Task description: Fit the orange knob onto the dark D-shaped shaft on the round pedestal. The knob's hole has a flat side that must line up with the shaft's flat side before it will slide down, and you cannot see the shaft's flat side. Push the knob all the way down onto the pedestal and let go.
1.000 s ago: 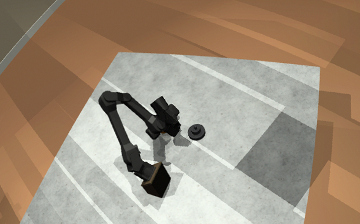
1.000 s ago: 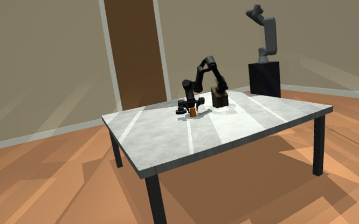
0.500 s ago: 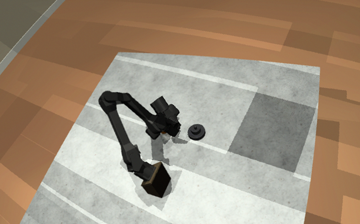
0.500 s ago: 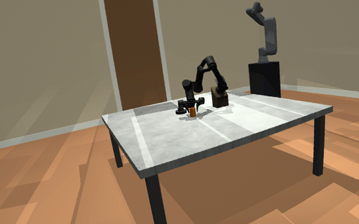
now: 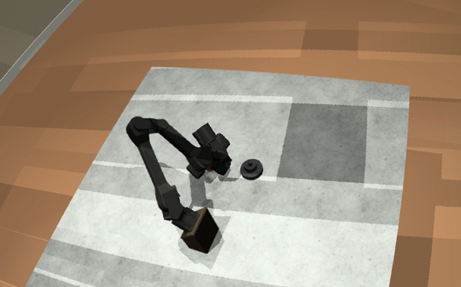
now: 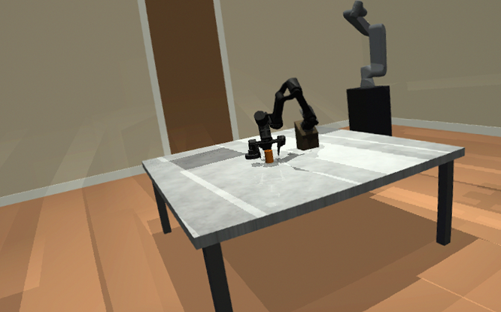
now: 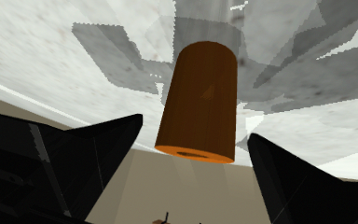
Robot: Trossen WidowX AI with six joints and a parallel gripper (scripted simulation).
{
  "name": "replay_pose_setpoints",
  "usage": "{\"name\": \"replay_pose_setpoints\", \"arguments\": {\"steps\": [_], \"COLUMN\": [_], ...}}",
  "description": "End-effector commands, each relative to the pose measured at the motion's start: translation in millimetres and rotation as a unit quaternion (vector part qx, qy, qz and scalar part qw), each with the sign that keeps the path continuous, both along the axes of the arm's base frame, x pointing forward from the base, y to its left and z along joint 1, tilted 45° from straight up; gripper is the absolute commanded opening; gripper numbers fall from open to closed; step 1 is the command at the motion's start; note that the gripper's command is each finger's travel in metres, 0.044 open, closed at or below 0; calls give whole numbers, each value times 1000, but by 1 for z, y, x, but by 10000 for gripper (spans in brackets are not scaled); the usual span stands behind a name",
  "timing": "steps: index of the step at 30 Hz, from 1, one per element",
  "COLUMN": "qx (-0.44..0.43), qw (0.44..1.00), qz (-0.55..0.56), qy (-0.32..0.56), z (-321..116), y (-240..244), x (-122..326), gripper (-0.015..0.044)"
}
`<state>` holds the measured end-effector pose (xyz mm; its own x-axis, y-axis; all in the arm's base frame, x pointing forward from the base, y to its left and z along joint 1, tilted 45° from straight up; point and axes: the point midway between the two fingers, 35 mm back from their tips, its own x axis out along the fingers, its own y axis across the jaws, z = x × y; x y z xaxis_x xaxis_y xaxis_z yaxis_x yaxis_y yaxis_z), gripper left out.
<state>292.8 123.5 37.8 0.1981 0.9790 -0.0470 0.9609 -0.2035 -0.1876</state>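
The orange knob [image 5: 210, 170] [image 6: 268, 156] [image 7: 200, 98] stands on the table between the fingers, its holed end toward the bottom of the wrist view. My gripper [image 5: 210, 171] [image 6: 269, 155] [image 7: 195, 128] is open wide, with a gap on each side of the knob in the wrist view. The round dark pedestal [image 5: 252, 174] [image 6: 251, 157] stands apart, just right of the gripper in the top view, and its short shaft [image 5: 250, 164] is bare. The pedestal is partly hidden by the gripper in the exterior view. The shaft's flat side cannot be made out.
The arm's block-shaped base [image 5: 201, 237] [image 6: 306, 138] stands on the grey table [image 5: 318, 222] [image 6: 230, 199]. A darker square patch [image 5: 324, 143] lies on the table top beyond the pedestal. Another grey arm [image 6: 378, 50] stands on a black stand well behind the table.
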Motion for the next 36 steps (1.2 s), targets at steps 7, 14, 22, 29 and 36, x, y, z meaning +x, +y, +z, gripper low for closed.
{"name": "replay_pose_setpoints", "arguments": {"steps": [7,14,22,29,36], "qx": [-12,-28,-36,-41,-45], "qw": [1000,999,999,998,997], "qz": [-4,-3,-1,-1,0], "qy": [6,16,-13,-38,-62], "z": [-16,-33,-29,-23,-16], "y": [-8,-23,-32,-37,-42], "x": [9,11,13,14,15], "gripper": [440,440,440,440,440]}}
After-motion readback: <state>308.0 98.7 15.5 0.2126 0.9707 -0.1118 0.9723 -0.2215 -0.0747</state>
